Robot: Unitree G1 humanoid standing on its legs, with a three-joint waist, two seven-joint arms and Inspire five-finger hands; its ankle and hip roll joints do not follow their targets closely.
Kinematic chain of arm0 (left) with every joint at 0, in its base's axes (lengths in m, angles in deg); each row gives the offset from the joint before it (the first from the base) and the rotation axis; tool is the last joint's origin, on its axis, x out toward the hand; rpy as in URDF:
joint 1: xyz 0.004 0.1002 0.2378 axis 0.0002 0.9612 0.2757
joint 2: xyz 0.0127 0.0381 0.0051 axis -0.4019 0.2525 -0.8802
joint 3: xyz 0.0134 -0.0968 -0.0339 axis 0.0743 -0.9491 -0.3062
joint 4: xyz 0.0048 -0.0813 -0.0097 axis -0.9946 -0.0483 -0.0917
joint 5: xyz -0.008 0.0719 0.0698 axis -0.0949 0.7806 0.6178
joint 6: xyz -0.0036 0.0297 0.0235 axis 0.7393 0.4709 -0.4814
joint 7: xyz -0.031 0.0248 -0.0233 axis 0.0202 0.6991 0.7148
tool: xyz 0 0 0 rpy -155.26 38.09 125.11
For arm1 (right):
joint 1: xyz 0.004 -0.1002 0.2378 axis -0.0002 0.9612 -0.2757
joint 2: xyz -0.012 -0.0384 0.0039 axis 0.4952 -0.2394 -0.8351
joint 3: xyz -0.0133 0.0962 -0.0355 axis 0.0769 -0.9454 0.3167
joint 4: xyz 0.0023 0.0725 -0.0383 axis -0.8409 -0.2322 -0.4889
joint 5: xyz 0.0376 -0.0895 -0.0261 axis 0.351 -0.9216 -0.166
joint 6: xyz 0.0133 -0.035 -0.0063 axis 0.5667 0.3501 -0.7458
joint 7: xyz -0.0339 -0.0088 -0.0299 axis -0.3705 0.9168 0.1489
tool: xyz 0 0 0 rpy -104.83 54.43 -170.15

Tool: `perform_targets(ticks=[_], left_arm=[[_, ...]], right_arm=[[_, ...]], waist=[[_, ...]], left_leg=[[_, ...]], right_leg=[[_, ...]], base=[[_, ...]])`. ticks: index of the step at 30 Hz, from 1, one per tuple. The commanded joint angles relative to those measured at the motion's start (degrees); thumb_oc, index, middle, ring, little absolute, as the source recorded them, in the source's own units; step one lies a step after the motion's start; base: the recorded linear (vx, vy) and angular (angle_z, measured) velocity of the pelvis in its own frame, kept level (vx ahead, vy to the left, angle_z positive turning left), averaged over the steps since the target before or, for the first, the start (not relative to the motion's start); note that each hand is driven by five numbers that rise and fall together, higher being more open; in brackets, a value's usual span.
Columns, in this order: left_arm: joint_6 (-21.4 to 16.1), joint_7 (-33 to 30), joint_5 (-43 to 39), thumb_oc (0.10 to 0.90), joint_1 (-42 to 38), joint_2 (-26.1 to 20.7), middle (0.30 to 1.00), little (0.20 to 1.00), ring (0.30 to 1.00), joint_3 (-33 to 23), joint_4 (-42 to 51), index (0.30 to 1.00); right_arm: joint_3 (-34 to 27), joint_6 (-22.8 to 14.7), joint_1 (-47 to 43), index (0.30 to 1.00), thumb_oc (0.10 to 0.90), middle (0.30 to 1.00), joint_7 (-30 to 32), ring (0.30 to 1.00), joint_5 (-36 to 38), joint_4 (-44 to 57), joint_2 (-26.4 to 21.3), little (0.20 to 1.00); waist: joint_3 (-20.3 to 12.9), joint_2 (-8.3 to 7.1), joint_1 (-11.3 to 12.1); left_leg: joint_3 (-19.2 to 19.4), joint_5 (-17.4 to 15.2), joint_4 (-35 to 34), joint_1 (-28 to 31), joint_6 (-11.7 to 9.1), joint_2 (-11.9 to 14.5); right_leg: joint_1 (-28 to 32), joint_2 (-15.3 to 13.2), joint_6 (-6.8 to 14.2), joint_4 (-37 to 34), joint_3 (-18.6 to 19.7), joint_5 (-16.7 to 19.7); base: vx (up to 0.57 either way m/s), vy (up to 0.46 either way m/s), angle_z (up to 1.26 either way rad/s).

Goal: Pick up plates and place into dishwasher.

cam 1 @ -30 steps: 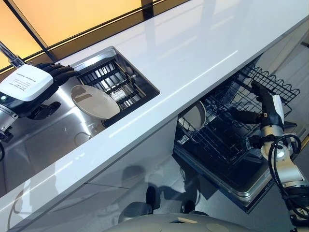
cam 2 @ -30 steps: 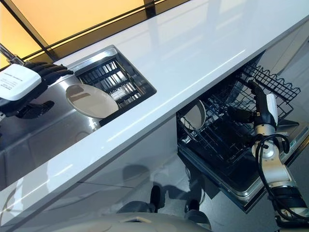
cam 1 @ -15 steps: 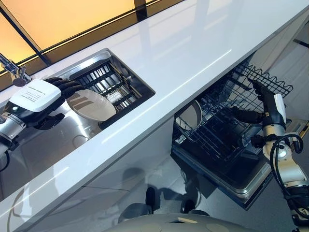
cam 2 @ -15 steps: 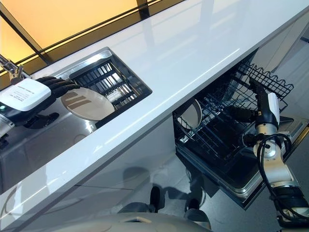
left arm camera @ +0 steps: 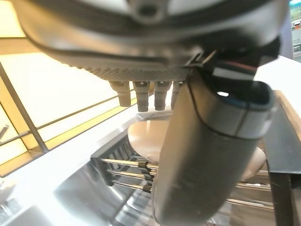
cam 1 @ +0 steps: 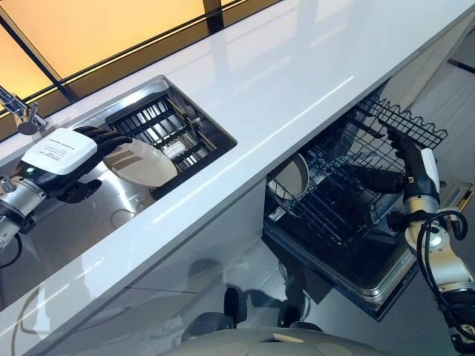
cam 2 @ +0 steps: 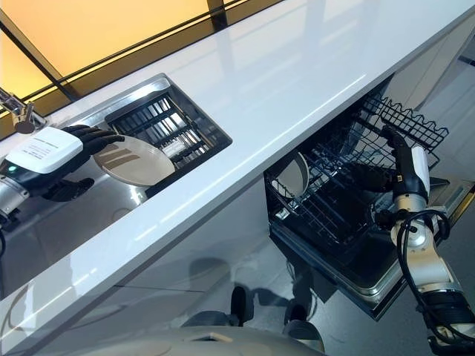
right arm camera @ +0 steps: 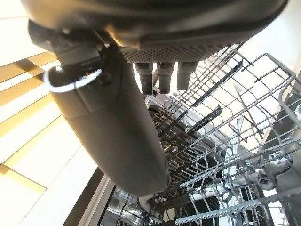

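The robot's left hand (cam 1: 63, 154) is reaching over the steel sink (cam 1: 52, 222), its fingers (cam 2: 100, 136) straight and released, their tips lying at the near rim of a pale plate (cam 1: 139, 163) but not grasping it. That plate is leaning tilted against a dark slotted rack (cam 1: 167, 130) set in the sink, and the left wrist view is showing it (left arm camera: 146, 136) just past the fingertips, not yet lifted. Below the white counter (cam 1: 297, 67), the dishwasher (cam 1: 349, 267) is standing open with its lower wire rack (cam 1: 334, 200) pulled out, and one plate (cam 2: 297, 176) is already standing upright in it near the counter's edge. The right hand (cam 1: 412, 159) is hovering over the upper wire basket (cam 1: 412, 122), fingers relaxed and holding nothing. By these signs, the job appears partly done: one plate loaded, the sink plate awaiting grasp, carry and slotting.
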Motion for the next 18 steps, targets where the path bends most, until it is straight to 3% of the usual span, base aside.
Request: perform_targets(ticks=[1, 8, 15, 16, 18], left_arm=[[2.55, -2.36, -0.82, 0.800, -8.05, -1.30, 0.900, 0.900, 0.900, -3.93, -4.43, 0.900], [2.51, -0.63, -1.08, 0.800, -10.38, -0.72, 0.900, 0.900, 0.900, -1.30, -4.56, 0.900], [6.70, 1.96, -2.31, 0.800, -12.65, 0.63, 0.900, 0.900, 0.900, 1.58, -5.86, 0.900], [6.94, 2.43, -2.49, 0.729, -12.95, 0.76, 0.839, 0.829, 0.839, 1.79, -6.17, 0.839], [7.30, 2.82, -2.45, 0.191, -13.65, 1.11, 0.378, 0.291, 0.378, 2.48, -6.36, 0.378]], right_arm=[[-1.96, -5.84, -4.21, 0.900, 0.800, 0.900, 1.46, 0.900, 0.65, 6.63, -6.70, 0.900], [-2.18, -6.42, -3.86, 0.900, 0.800, 0.900, 0.85, 0.900, 0.77, 6.71, -6.71, 0.900], [-2.08, -7.65, -4.03, 0.900, 0.800, 0.900, 0.67, 0.900, 0.47, 7.05, -6.71, 0.900], [-2.17, -7.79, -4.12, 0.900, 0.800, 0.900, 0.43, 0.900, 0.50, 7.14, -6.81, 0.900], [-2.14, -7.97, -4.32, 0.900, 0.800, 0.900, 0.25, 0.900, 0.38, 7.18, -6.84, 0.900]], waist=[[-2.89, -2.72, -0.85], [-2.77, -2.89, -1.45], [-2.51, -2.96, -1.94], [-2.44, -2.99, -2.01], [-2.34, -3.07, -2.07]], left_leg=[[3.47, -6.74, 0.12, 3.67, -0.34, -1.90], [4.03, -6.90, 0.12, 3.87, -0.26, -1.80], [4.35, -7.03, 0.12, 3.95, -0.16, -1.78], [4.41, -7.02, 0.12, 3.94, -0.16, -1.77], [4.45, -7.02, 0.12, 3.94, -0.13, -1.76]], right_leg=[[-1.78, -0.04, 4.35, 0.23, 0.85, 3.18], [-1.89, -0.09, 4.48, 0.23, 1.34, 3.32], [-2.08, -0.02, 4.59, 0.23, 1.99, 3.43], [-2.12, 0.02, 4.58, 0.23, 2.13, 3.46], [-2.15, 0.04, 4.58, 0.23, 2.23, 3.48]], base=[[0.00, 0.029, -0.08], [0.00, 0.011, -0.05], [0.00, 0.014, -0.05], [0.00, 0.015, -0.14], [0.00, 0.011, -0.11]])
